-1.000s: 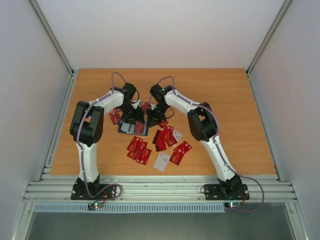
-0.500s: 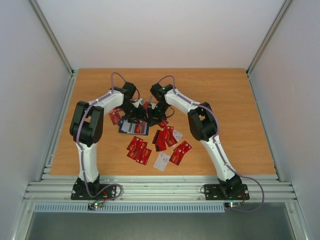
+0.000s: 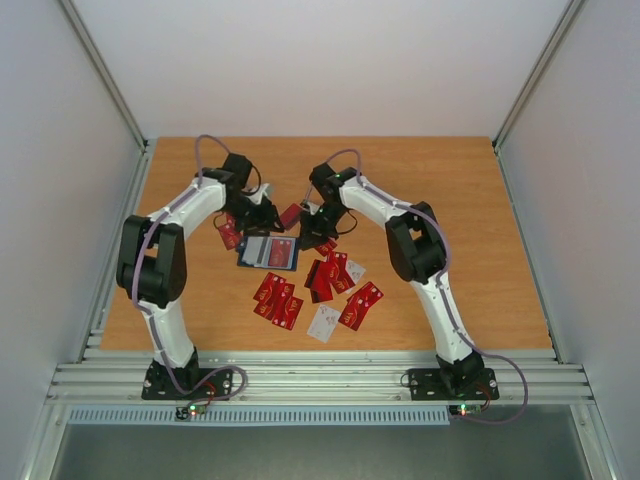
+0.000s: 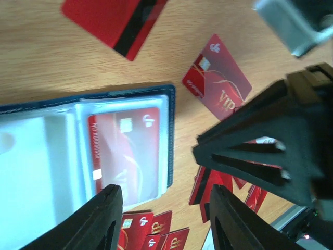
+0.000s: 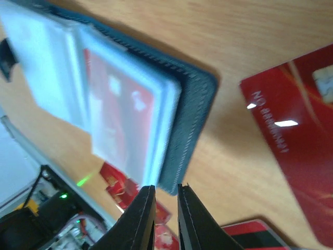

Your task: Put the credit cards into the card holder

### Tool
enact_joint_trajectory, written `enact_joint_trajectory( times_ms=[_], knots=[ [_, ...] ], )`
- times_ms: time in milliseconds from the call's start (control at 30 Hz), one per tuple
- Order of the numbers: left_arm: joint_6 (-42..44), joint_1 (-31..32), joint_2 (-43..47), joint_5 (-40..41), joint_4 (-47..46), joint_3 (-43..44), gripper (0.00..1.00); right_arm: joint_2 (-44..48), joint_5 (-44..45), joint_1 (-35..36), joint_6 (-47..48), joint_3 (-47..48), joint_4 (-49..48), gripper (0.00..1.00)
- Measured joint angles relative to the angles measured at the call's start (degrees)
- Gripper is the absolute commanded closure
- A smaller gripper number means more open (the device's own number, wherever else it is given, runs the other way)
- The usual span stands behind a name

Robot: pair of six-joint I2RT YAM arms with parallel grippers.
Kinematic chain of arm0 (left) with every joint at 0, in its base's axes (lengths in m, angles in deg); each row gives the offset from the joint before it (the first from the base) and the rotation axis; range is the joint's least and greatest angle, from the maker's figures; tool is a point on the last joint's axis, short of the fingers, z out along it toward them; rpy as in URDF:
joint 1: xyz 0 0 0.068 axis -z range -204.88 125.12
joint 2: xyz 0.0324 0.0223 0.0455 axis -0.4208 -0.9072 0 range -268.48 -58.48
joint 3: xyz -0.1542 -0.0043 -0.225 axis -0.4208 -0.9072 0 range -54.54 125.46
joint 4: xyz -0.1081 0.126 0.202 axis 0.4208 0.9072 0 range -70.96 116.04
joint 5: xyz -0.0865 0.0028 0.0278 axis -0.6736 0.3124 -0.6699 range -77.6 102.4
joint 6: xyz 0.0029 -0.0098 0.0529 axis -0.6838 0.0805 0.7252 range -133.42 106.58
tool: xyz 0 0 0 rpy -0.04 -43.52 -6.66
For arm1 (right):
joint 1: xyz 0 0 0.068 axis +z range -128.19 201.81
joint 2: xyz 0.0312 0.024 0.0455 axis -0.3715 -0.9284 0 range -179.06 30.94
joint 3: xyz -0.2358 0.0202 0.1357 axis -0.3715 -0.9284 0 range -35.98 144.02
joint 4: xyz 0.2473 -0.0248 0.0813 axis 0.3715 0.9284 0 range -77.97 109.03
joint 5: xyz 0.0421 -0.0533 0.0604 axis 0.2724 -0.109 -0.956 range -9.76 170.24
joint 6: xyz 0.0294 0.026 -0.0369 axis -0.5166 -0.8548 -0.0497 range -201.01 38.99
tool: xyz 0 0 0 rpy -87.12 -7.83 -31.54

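Observation:
The card holder (image 3: pixel 268 252) lies open on the table, and a red card shows under the clear sleeve of its right half (image 4: pixel 125 153). Above its far left corner hangs my left gripper (image 3: pixel 264 213), open and empty (image 4: pixel 164 190). Just off its far right corner, my right gripper (image 3: pixel 318 232) has its fingers almost together, a thin gap and nothing in it (image 5: pixel 164 186). The holder's navy corner (image 5: pixel 190 112) shows beyond those tips. More red credit cards (image 3: pixel 278 300) lie in front of the holder, others (image 3: pixel 335 275) to its right, with a white one (image 3: pixel 325 322).
One red card (image 3: pixel 290 214) lies between the grippers and another (image 3: pixel 229 233) left of the holder. In the left wrist view a card with a black stripe (image 4: pixel 112 21) and a VIP card (image 4: pixel 218 83) lie past the holder. Bare wood (image 3: pixel 470 220) stretches right.
My left arm has lifted off the card holder, leaving it uncovered, with its jaws a little narrower. The right gripper has barely moved.

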Motion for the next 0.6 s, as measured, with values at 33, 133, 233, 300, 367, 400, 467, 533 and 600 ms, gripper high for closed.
enact_joint_trajectory(
  times_ms=[33,133,233,300,367,400,467,533,600],
  knots=[
    [0.2,-0.4,0.2,-0.2,0.0,-0.4,0.57,0.8,-0.8,-0.1,-0.6,-1.0,-1.0,0.85],
    [1.0,-1.8,0.4,-0.6,-0.2,-2.3,0.68,4.2,-4.2,-0.2,-4.5,-6.0,-6.4,0.83],
    [2.3,-1.9,0.4,-1.0,-0.3,-4.7,0.75,6.3,-7.3,-0.2,-9.0,-10.8,-12.3,0.81],
    [2.8,-1.8,0.4,-1.2,-0.4,-5.7,0.79,6.7,-9.4,-0.2,-13.0,-14.0,-17.4,0.80],
    [3.0,-1.8,0.3,-1.5,-0.7,-6.1,0.81,6.7,-10.5,-0.2,-15.8,-16.3,-20.6,0.78],
    [3.2,-1.7,0.3,-1.6,-0.8,-6.3,0.81,6.7,-10.8,-0.2,-17.0,-17.2,-21.8,0.78],
    [3.4,-1.7,-0.1,-1.6,-1.1,-6.4,0.81,6.7,-11.4,-0.2,-18.8,-18.2,-23.3,0.77],
    [3.6,-1.7,-0.6,-1.5,-1.5,-6.6,0.81,6.7,-11.8,-0.2,-19.9,-18.2,-24.5,0.76],
    [3.6,-1.7,-1.2,-1.1,-1.7,-6.7,0.81,6.7,-12.0,-0.2,-20.8,-18.2,-25.7,0.75]
  ],
)
